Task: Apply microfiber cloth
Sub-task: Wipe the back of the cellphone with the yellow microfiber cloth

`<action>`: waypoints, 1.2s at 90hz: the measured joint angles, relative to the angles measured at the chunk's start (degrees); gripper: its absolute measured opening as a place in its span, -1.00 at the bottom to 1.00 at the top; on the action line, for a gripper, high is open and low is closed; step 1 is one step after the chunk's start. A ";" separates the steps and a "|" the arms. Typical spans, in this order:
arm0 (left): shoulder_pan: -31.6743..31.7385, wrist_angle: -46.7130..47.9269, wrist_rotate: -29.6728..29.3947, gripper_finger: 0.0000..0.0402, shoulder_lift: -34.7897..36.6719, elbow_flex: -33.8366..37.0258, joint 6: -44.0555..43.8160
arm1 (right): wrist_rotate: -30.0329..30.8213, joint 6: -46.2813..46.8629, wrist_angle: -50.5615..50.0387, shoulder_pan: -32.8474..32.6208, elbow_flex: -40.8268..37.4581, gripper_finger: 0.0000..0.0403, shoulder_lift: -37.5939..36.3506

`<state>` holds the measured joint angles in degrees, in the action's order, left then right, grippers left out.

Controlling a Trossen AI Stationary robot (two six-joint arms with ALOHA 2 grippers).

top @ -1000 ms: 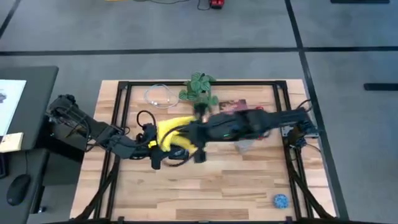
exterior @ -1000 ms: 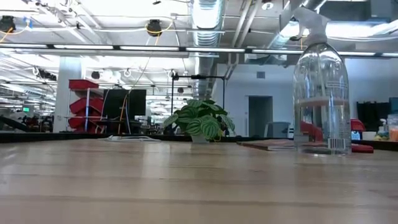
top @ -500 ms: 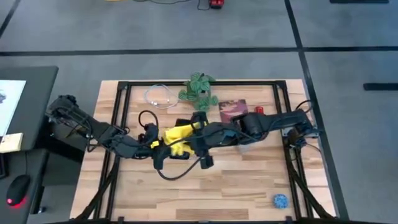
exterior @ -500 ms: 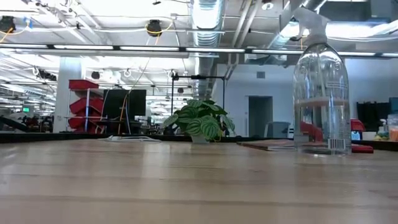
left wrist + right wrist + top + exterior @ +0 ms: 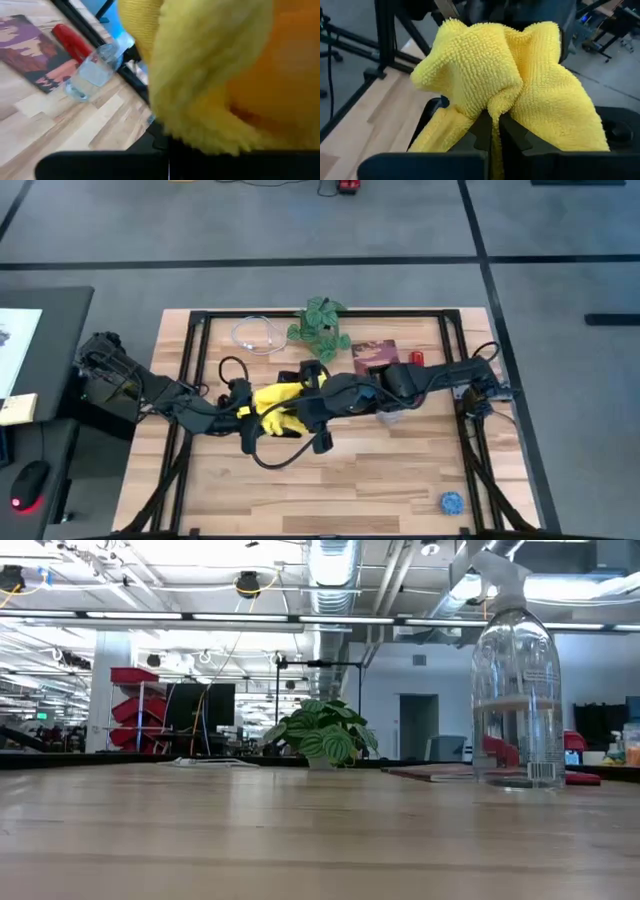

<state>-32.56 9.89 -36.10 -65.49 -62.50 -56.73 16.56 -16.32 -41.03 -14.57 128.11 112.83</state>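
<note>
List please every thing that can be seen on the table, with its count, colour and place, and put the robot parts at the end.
microfiber cloth: one, bright yellow, bunched at the table's middle between the two grippers
potted plant: one, green leaves, at the table's far edge, near the middle
book: one, purple and red cover, lying flat right of the plant
red object: one, red, beside the book
spray bottle: one, clear, standing next to the book
clear loop: one, transparent, left of the plant
ball: one, blue, near right corner
left gripper: one, dark, at the cloth's left side
right gripper: one, dark, shut on a fold of the cloth
</note>
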 joint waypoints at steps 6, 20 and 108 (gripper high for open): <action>0.00 -0.26 0.02 -0.99 0.04 0.00 0.00 | 0.01 0.48 0.17 0.04 0.11 -1.00 0.27; 0.07 0.53 0.20 -0.99 -0.22 0.04 -0.09 | 0.11 4.27 -4.81 -0.32 0.15 -1.00 -0.08; -5.33 33.83 0.55 -0.99 2.01 -0.11 -21.87 | -9.18 23.87 33.65 -3.23 -47.66 -1.00 4.18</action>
<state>-37.89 43.72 -35.55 -63.48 -62.61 -78.60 7.37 7.55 -7.38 -17.80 80.46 117.01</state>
